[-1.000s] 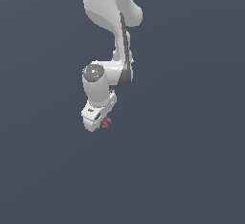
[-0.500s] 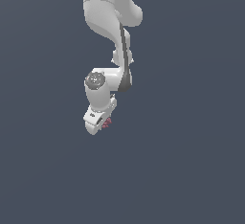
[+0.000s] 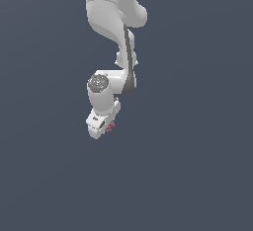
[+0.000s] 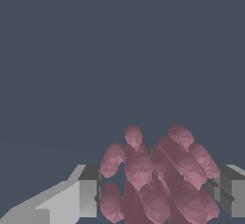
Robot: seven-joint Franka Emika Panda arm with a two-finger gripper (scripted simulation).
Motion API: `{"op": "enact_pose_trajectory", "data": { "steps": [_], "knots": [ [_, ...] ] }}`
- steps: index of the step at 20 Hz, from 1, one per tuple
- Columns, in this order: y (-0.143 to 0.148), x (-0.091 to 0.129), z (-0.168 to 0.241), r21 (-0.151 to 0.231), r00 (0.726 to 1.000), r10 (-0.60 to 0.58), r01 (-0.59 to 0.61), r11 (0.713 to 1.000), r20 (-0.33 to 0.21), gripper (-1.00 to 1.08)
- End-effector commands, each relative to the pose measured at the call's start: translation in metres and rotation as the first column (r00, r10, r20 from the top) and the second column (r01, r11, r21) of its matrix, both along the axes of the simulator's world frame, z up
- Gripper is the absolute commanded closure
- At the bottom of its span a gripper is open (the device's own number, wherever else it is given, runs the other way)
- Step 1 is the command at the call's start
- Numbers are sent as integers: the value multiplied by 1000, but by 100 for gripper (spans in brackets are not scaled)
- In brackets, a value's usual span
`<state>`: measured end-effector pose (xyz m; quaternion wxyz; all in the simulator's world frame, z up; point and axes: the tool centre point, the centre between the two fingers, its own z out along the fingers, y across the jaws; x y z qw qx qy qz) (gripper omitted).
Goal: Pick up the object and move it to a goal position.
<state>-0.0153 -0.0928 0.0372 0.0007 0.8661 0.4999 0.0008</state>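
Observation:
The object [image 4: 155,177] is a dark red-pink lumpy cluster of beads, like a raspberry. In the wrist view it fills the space between my two grey fingers [image 4: 88,192], which press on it from both sides. In the exterior view it shows as a small pink speck [image 3: 110,126] peeking out beside the white gripper [image 3: 104,125], most of it hidden by the hand. The gripper is shut on the object. The white arm reaches down from the top of the exterior view.
A plain dark grey-blue surface [image 3: 197,166] fills the background in both views. Nothing else shows.
The arm and gripper have shifted a little toward the exterior view's right and slightly down, carrying the object along in the closed fingers.

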Motion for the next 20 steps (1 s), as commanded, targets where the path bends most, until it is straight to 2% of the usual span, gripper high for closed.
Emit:
{"op": "enact_pose_trajectory", "data": {
  "steps": [1,10,20],
  "knots": [
    [0,0,0,0,1000,0,0,1000,0,108],
    [27,12,29,0,1000,0,0,1000,0,108],
    [94,45,102,0,1000,1,-1,1000,-1,108]
  ]
}}
